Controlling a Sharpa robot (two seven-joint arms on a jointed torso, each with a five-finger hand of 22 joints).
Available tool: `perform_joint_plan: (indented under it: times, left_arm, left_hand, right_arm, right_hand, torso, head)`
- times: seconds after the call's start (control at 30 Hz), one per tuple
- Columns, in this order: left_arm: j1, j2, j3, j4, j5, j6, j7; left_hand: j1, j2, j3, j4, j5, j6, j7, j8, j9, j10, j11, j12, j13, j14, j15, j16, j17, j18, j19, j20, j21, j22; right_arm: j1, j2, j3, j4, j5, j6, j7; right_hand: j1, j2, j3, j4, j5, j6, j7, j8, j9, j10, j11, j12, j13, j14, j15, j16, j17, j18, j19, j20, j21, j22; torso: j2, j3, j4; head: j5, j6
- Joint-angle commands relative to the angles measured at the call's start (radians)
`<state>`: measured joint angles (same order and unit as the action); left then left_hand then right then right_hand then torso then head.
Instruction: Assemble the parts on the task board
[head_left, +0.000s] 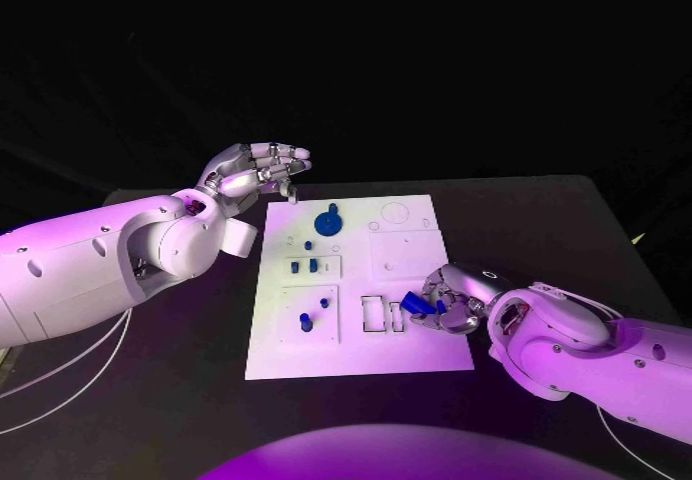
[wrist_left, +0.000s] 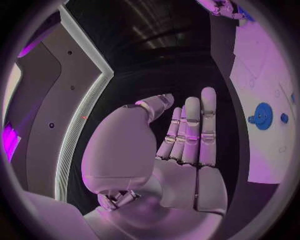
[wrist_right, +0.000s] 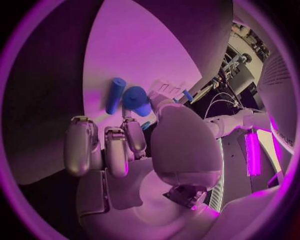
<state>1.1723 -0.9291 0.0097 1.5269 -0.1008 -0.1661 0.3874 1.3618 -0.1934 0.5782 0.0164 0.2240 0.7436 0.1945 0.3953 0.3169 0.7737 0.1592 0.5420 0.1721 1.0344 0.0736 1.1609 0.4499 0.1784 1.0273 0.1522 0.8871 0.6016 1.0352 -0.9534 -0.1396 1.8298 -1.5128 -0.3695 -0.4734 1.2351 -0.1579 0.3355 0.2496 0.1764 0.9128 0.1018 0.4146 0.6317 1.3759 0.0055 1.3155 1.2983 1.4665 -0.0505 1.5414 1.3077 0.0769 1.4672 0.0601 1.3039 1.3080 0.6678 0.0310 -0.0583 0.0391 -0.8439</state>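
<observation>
Table: a black table (head_left: 548, 215) in a dark room carries the white task board (head_left: 397, 345) at its middle.
Head view, board: a round blue gear-like part (head_left: 329, 220) sits near the board's far edge, toward its left side. Small blue parts (head_left: 303, 267) stand in a recess further toward the near edge, and another blue peg (head_left: 306, 322) stands in a square recess near the board's left near corner.
Head view, left hand: the left hand (head_left: 264, 168) is raised just beyond the board's far left corner, fingers curled in loosely, with nothing visible in them.
Head view, right hand: the right hand (head_left: 453, 305) rests over the board's right edge, near side, fingers closed round a blue part (head_left: 420, 303) beside narrow slots in the board.
Left wrist view: the left hand (wrist_left: 181, 150) shows an empty palm with the fingers straight and side by side, thumb apart. The gear-like part (wrist_left: 262, 116) lies on the board (wrist_left: 259, 65) off to one side, well apart from the fingers.
Right wrist view: the right hand (wrist_right: 125, 150) pinches a blue part with a round head (wrist_right: 136, 99) between fingertips and thumb over the board (wrist_right: 150, 45). A blue cylinder (wrist_right: 114, 95) lies just beside it; whether the two touch I cannot tell.
</observation>
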Motion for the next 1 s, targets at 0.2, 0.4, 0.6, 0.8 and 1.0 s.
perform_joint_plan:
  times: [0.2, 0.4, 0.6, 0.8, 1.0]
  left_arm:
    - [0.000, 0.002, 0.000, 0.000, -0.005, 0.017, 0.010]
    - [0.000, 0.006, 0.000, -0.002, -0.005, 0.019, 0.010]
    - [0.000, 0.007, 0.000, -0.002, -0.005, 0.019, 0.010]
    - [0.000, 0.009, 0.000, -0.002, -0.005, 0.020, 0.009]
    - [0.000, 0.009, 0.000, -0.002, -0.005, 0.021, 0.009]
  left_hand:
    - [-0.003, 0.009, 0.001, -0.003, 0.003, -0.008, 0.034, 0.004, 0.001, -0.005, 0.001, 0.003, 0.001, -0.005, -0.001, 0.006, -0.001, 0.007, 0.000, 0.004, 0.003, 0.001]
    - [-0.004, 0.009, 0.001, -0.003, 0.003, -0.009, 0.035, 0.006, 0.002, -0.007, 0.002, 0.006, 0.001, -0.006, -0.001, 0.007, -0.002, 0.007, -0.001, 0.004, 0.004, 0.001]
    - [-0.004, 0.009, 0.001, -0.003, 0.003, -0.009, 0.035, 0.006, 0.002, -0.007, 0.002, 0.006, 0.001, -0.006, -0.001, 0.007, -0.002, 0.007, -0.001, 0.004, 0.004, 0.001]
    - [-0.004, 0.009, 0.001, -0.003, 0.003, -0.009, 0.035, 0.006, 0.002, -0.007, 0.002, 0.006, 0.001, -0.006, -0.001, 0.007, -0.002, 0.007, -0.001, 0.004, 0.004, 0.001]
    - [-0.004, 0.009, 0.001, -0.003, 0.003, -0.009, 0.035, 0.006, 0.002, -0.007, 0.002, 0.006, 0.001, -0.006, -0.001, 0.007, -0.002, 0.007, -0.001, 0.004, 0.004, 0.001]
  right_arm:
    - [0.004, -0.013, -0.001, 0.047, 0.037, -0.093, 0.007]
    - [0.021, -0.011, 0.000, 0.067, 0.048, -0.098, 0.013]
    - [0.026, 0.007, 0.001, 0.072, 0.075, -0.071, 0.017]
    - [0.026, 0.041, 0.001, 0.060, 0.121, -0.016, 0.021]
    - [0.023, 0.075, 0.000, 0.039, 0.138, 0.024, 0.010]
  right_hand:
    - [0.023, 0.031, 0.049, -0.003, 0.016, 0.038, -0.026, 0.023, 0.014, 0.016, -0.004, 0.011, 0.011, 0.088, -0.011, 0.005, 0.182, -0.021, 0.004, -0.012, 0.013, 0.134]
    - [0.018, 0.029, 0.059, -0.002, 0.019, 0.040, -0.028, 0.026, 0.016, 0.021, -0.005, 0.016, 0.017, 0.089, -0.012, 0.006, 0.185, -0.022, 0.006, -0.013, 0.016, 0.136]
    - [0.000, 0.021, 0.070, 0.004, 0.019, 0.040, -0.028, 0.031, 0.020, 0.024, -0.006, 0.017, 0.020, 0.089, -0.013, 0.006, 0.185, -0.022, 0.006, -0.015, 0.016, 0.137]
    - [-0.050, 0.010, 0.076, 0.026, 0.013, 0.042, -0.027, 0.039, 0.026, 0.028, -0.005, 0.019, 0.026, 0.089, -0.012, 0.006, 0.184, -0.022, 0.006, -0.015, 0.014, 0.138]
    - [-0.185, 0.016, 0.061, 0.040, -0.051, 0.052, -0.031, 0.060, 0.039, 0.042, -0.007, 0.031, 0.043, 0.089, -0.014, 0.006, 0.186, -0.021, 0.006, -0.015, 0.009, 0.139]
  torso:
    - [0.000, -0.0008, 0.0014]
    - [0.000, -0.0009, 0.0039]
    - [0.002, 0.0003, 0.0000]
    - [0.001, -0.0009, 0.0006]
    - [0.002, 0.0001, 0.0023]
  head:
    - [-0.001, 0.003]
    - [-0.003, 0.005]
    - [0.003, 0.002]
    - [0.005, 0.000]
    - [0.009, -0.003]
